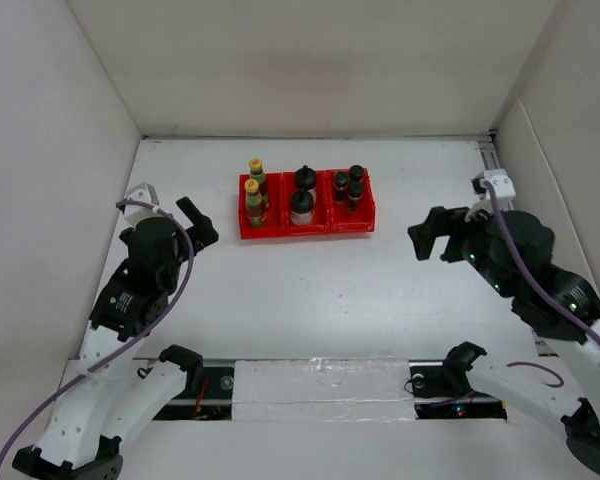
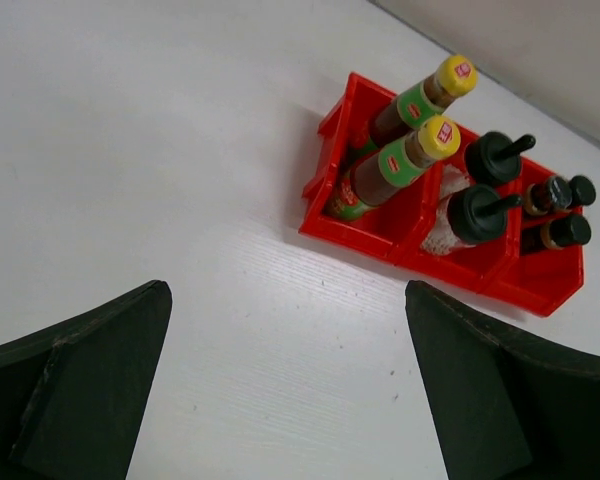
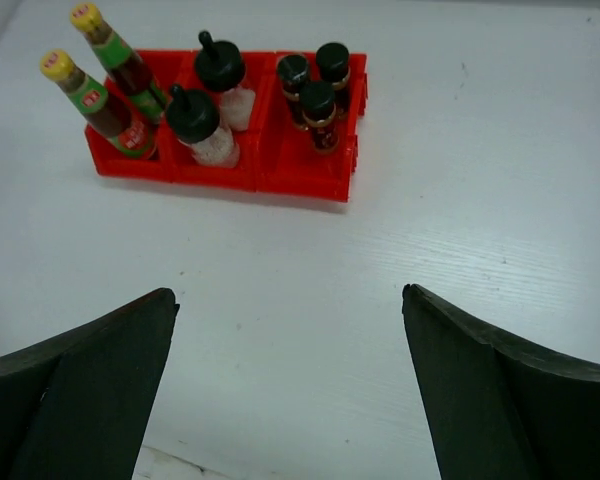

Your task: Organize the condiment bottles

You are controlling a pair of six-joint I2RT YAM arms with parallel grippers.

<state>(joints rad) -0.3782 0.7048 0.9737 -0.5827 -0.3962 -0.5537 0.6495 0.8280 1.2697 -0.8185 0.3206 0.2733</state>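
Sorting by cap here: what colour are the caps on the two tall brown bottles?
Yellow caps, clearest in the left wrist view.

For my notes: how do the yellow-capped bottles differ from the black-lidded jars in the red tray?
The yellow-capped bottles are taller and slimmer than the black-lidded jars. The bottles hold dark contents and wear green-red labels; the jars look white. Both pairs stand in the red tray, each in its own compartment.

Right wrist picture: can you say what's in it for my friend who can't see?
A red tray on a white table holds two tall yellow-capped bottles in its left compartment, two white jars with black lids in the middle, and three dark-capped shakers on the right. The right gripper hangs open in front, empty.
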